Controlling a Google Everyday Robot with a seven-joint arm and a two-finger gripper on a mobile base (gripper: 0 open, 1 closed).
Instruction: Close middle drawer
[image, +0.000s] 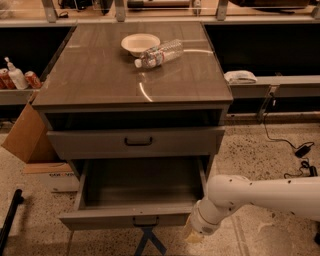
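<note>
The middle drawer (132, 217) is pulled far out of the grey-brown cabinet, its long shallow box empty. Its low front panel carries a small dark pull handle (145, 220) at the centre. My gripper (192, 235), at the end of the white arm (260, 196) that comes in from the right, is low at the right end of that front panel, close to or touching its corner. The drawer above (135, 142), with a taller front and a wider black handle, stands slightly out.
A white bowl (140, 43) and a lying plastic bottle (160, 53) are on the cabinet top. A cardboard box (30, 137) stands at the left. A blue X mark (148, 242) is on the floor before the drawer. Cables (295, 147) lie at the right.
</note>
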